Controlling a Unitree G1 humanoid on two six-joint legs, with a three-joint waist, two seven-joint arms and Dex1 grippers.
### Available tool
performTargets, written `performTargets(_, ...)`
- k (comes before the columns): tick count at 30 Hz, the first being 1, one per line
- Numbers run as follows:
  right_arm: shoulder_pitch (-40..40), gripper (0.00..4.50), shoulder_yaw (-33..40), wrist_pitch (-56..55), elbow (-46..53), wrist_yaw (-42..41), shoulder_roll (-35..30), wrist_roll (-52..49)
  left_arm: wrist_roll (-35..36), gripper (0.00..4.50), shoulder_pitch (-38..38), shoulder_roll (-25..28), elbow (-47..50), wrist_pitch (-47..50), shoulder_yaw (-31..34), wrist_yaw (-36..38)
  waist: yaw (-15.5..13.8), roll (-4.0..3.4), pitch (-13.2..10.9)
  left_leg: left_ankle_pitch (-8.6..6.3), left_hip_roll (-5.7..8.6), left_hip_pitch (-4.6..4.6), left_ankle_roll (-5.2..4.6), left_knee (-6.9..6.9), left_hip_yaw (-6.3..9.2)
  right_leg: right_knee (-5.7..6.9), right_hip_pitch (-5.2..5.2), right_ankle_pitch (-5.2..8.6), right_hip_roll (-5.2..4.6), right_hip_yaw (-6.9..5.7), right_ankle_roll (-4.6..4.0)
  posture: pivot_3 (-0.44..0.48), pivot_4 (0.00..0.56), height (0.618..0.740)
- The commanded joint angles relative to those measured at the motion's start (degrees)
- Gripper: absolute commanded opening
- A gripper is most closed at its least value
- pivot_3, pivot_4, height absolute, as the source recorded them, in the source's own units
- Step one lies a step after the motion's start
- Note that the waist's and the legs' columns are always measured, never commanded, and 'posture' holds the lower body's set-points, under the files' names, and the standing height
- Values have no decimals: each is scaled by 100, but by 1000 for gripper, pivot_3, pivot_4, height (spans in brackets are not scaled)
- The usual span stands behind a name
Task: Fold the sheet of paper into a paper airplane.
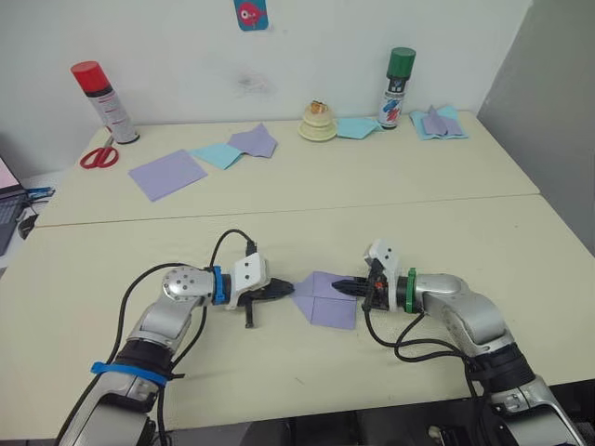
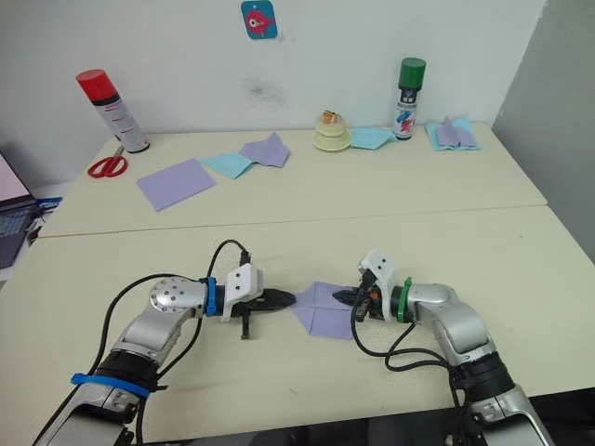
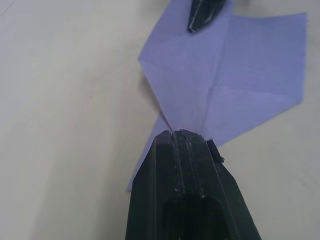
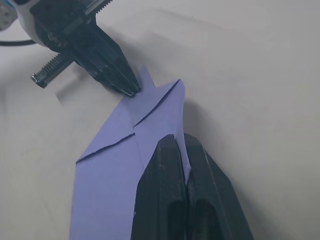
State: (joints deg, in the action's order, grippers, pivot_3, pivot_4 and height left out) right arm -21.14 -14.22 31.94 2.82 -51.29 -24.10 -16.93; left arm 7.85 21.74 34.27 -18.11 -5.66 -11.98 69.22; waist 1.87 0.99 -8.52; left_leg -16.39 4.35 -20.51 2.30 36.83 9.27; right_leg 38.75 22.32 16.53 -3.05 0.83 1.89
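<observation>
Along the far edge of the cream surface [image 1: 279, 200] stand a red-capped spray can [image 1: 104, 102] at the robot's left and a green-capped spray can [image 1: 397, 88] toward the right; print shows on both cans but is too small to read. Red-handled scissors [image 1: 99, 155] lie just beside the red-capped can, and a smooth lavender square [image 1: 167, 174] lies near them. Further along are a light-blue sheet [image 1: 218, 154] touching a folded lavender piece [image 1: 255, 141], a small cream-coloured round object [image 1: 318, 122] with another light-blue sheet [image 1: 357, 127] beside it, and, past the green can, a lavender piece on light-blue paper [image 1: 439, 123]. A blue sticker with a red figure [image 1: 250, 13] hangs on the wall above. All of these sit well apart from the work at the near edge, and nothing stands between the two arms. There the sheet of paper [image 1: 324, 298] is held partly raised off the surface at the right gripper, partly folded, with one pointed end toward the robot's left and diagonal creases meeting a centre line. The left gripper [image 1: 282, 290] has its fingers pressed together, their tip at the pointed end; in the left wrist view the paper's point runs right into the closed tip, so it looks pinched there. The right gripper [image 4: 186, 172] comes from the opposite side, its fingers [image 4: 165, 170] together and clamped on the paper's edge near the centre fold.
</observation>
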Motion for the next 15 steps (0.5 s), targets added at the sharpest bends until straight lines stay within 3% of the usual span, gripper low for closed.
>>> performTargets(1, -2, 16, 21, -698, 474, -233, -174, 109, 130, 0, -168, 245, 211, 389, 116, 155, -4, -6, -12, 0, 0, -2, 0, 1, 1, 0, 0, 0, 0, -1, 0, 0, 150, 740)
performTargets(8, -279, 16, -237, -4067, 425, -329, -909, 1568, 841, 0, -406, 779, 1361, 1229, 535, 471, 1, -8, -61, 1, -1, -32, 1, 4, -3, 5, 32, 0, 0, -3, 1, 0, 150, 740)
performTargets(10, -623, 16, -222, -5650, -66, 26, -1163, 2304, 997, 0, -475, 940, 1608, 1437, 669, 544, 1, -8, -76, 2, -2, -32, 3, 4, -4, 7, 34, 0, 0, -3, 1, 0, 150, 740)
performTargets(15, -959, 16, -149, -7770, -1053, 1278, -1217, 3590, 1249, 0, -519, 971, 1838, 1778, 934, 403, -10, -3, -82, 6, -1, -33, 11, 5, -11, 9, 36, -1, 0, 0, -1, 0, 150, 740)
